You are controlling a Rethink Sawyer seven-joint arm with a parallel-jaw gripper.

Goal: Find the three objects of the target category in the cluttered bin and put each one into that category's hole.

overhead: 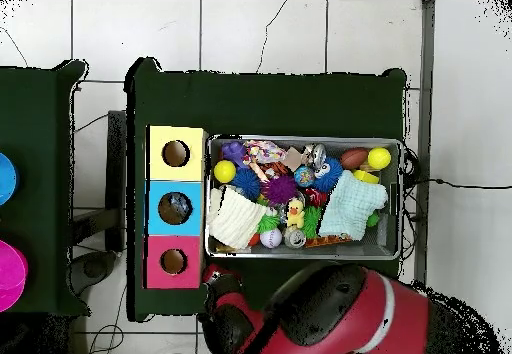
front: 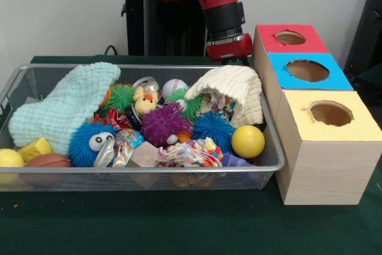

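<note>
The silver wire-mesh bin [front: 149, 170] is on the green table, piled with toys; it also shows in the overhead view [overhead: 300, 138]. In it are a mint cloth [front: 65, 106], a cream cloth [front: 233, 88], a purple spiky ball [front: 162, 123], two blue spiky balls [front: 213, 126], a yellow ball [front: 248, 141] and a baseball [front: 174, 86]. The blue-topped hole [front: 307, 70] is the middle one of three wooden boxes beside the bin [overhead: 175, 208]. My gripper [front: 230, 47] hangs behind the bin's far rim, near the red box, mostly hidden by the cream cloth.
The red-topped hole [front: 290, 37] and the yellow-topped hole [front: 330, 113] flank the blue one. A small football [front: 49, 160] and a yellow block [front: 34, 147] lie in the bin's left corner. In the overhead view a second dark table holds blue [overhead: 5, 178] and pink [overhead: 10, 275] discs.
</note>
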